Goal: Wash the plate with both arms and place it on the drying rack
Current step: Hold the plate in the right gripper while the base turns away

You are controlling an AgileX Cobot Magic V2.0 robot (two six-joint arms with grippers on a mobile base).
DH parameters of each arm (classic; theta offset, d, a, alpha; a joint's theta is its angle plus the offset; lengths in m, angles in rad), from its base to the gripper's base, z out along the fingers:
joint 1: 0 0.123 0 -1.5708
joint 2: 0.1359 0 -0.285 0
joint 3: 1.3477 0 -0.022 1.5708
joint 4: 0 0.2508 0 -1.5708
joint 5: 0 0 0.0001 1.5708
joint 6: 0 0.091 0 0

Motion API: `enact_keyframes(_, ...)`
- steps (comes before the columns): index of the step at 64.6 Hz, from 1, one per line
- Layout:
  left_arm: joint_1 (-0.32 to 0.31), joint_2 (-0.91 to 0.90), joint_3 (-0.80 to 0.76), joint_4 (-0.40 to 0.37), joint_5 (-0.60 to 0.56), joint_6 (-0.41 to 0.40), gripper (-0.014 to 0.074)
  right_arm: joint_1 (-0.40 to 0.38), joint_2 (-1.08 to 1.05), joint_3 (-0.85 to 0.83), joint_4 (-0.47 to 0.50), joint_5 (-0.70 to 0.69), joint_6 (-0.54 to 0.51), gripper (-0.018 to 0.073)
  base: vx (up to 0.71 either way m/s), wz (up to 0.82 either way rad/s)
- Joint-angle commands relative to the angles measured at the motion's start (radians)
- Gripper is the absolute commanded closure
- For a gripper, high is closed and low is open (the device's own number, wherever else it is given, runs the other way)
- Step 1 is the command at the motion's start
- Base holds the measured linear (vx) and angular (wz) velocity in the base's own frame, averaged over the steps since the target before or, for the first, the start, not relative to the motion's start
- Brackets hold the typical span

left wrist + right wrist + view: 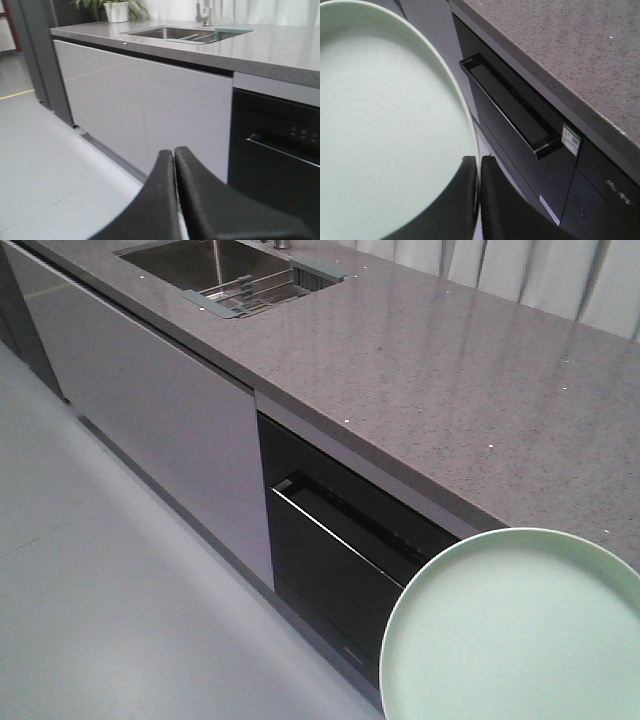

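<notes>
Front: your round pale mint-green plate (515, 630) hung low right, well apart from the steel-wire drying rack (262, 290) | Left wrist: black left gripper (174, 160) pressed together, empty | Right wrist: black right gripper (479, 167) pinched its rim; likely stiff, slick, breakable; grip the rim.

We see a speckled grey table (450, 390) with a steel sink (180, 262) sunk into it; the rack (265, 288) lies across the sink, and a white pot (116, 11) stands at the far end.
</notes>
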Motion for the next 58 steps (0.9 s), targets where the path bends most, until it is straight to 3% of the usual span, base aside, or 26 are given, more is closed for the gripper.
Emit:
enact_keyframes(1, 0.002, -0.015, -0.030, -0.002, -0.078, -0.007, 0.0603, -0.003, 0.010, -0.024, 0.014, -0.078, 0.001, 0.0561, -0.08, 0.37)
enact_keyframes(58, 0.002, -0.015, -0.030, -0.002, -0.078, -0.007, 0.0603, -0.003, 0.010, -0.024, 0.014, -0.078, 0.001, 0.0561, -0.08, 0.38)
